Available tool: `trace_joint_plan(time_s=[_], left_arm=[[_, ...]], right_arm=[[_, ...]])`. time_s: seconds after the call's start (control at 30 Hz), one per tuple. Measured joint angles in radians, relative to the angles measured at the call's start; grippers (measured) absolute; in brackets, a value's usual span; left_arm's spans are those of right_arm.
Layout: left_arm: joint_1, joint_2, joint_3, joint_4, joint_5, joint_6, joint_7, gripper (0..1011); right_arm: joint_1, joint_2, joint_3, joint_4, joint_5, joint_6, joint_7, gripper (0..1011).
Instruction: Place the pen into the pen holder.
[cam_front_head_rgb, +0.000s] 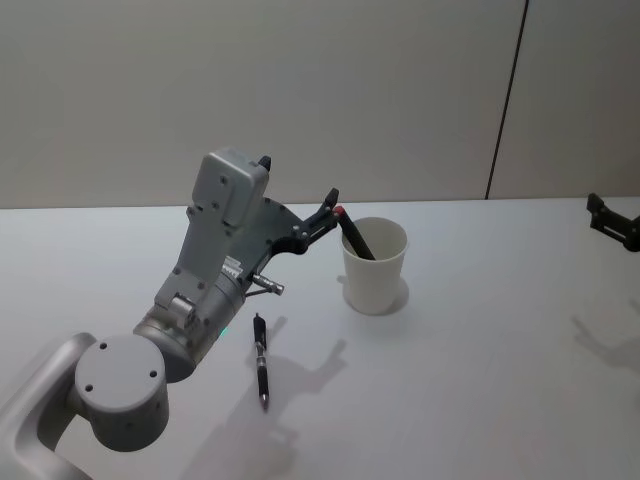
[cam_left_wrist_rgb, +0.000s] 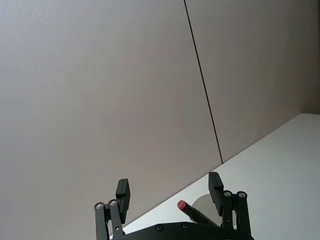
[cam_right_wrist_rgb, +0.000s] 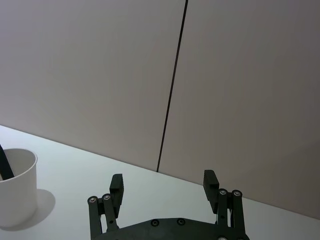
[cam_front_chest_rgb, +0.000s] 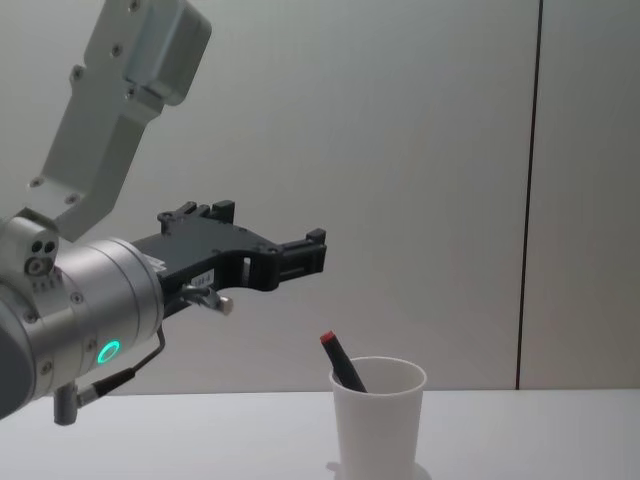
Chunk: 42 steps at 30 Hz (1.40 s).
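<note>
The pen holder (cam_front_head_rgb: 375, 275) (cam_front_chest_rgb: 375, 420) (cam_right_wrist_rgb: 15, 195) is a white paper cup standing upright on the white table. A dark pen with a red end (cam_front_head_rgb: 356, 238) (cam_front_chest_rgb: 343, 362) (cam_left_wrist_rgb: 192, 212) leans inside it, its red end sticking out over the rim on the cup's left side. My left gripper (cam_front_head_rgb: 298, 182) (cam_front_chest_rgb: 270, 232) (cam_left_wrist_rgb: 169, 189) hovers open just above and left of the cup, holding nothing. A second dark pen (cam_front_head_rgb: 261, 360) lies flat on the table in front of the left arm. My right gripper (cam_front_head_rgb: 610, 222) (cam_right_wrist_rgb: 163, 182) hangs open at the far right.
The white table (cam_front_head_rgb: 480, 380) stretches out bare around the cup and to its right. A plain wall with one dark vertical seam (cam_front_head_rgb: 505, 100) stands behind the table.
</note>
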Motion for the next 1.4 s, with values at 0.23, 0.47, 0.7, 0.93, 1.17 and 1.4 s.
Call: trace_joint_plan(time_s=[0.23,0.47,0.7,0.93,1.17,1.4], left_arm=[[0.003,0.001,-0.002,-0.009,0.000,0.025,0.002,1004],[0.006,0.006,-0.008,-0.032,-0.003,0.104,0.003,1004],[0.013,0.011,-0.015,-0.055,-0.024,0.193,0.008,1004],[0.024,0.015,-0.022,-0.071,-0.062,0.269,0.016,1004],[0.039,0.013,-0.028,-0.076,-0.118,0.330,0.035,1004],[0.055,0.005,-0.030,-0.070,-0.178,0.375,0.055,1004]], right_arm=[[-0.005,0.003,0.001,-0.005,-0.003,0.003,0.000,1002],[-0.008,0.004,0.002,-0.007,-0.004,0.005,0.000,1002],[-0.009,0.005,0.003,-0.009,-0.005,0.006,0.000,1002],[-0.010,0.005,0.003,-0.010,-0.005,0.007,0.000,1002],[-0.010,0.005,0.003,-0.010,-0.005,0.007,0.000,1002],[-0.011,0.006,0.003,-0.010,-0.005,0.007,0.000,1001]])
